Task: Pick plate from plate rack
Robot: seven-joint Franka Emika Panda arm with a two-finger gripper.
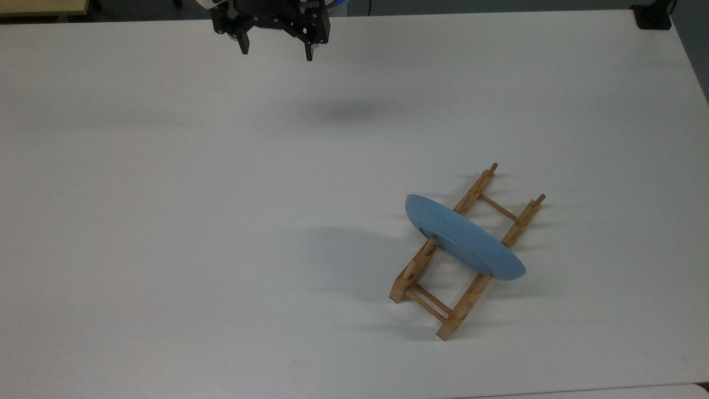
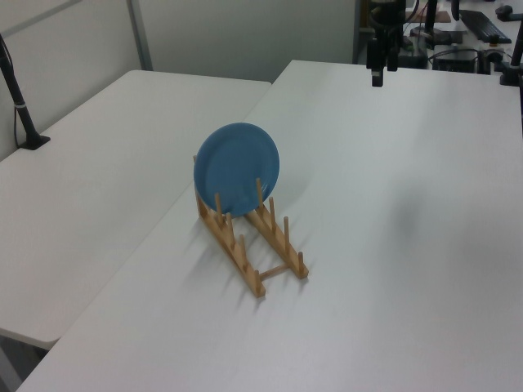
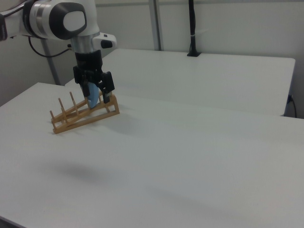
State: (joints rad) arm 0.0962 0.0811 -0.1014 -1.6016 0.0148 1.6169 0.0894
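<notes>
Your plate stands on edge in the plate rack, slotted between its pegs, on the white worktop. Your claw hangs well apart from both, over the worktop's far edge in the top view, fingers spread, grasping nothing.

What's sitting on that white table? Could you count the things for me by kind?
Blue plate, standing on edge in the rack: 1
Wooden plate rack: 1
Total on the table: 2
The robot's pincer hangs above the table with its fingers apart, holding nothing, so it is not counted.
</notes>
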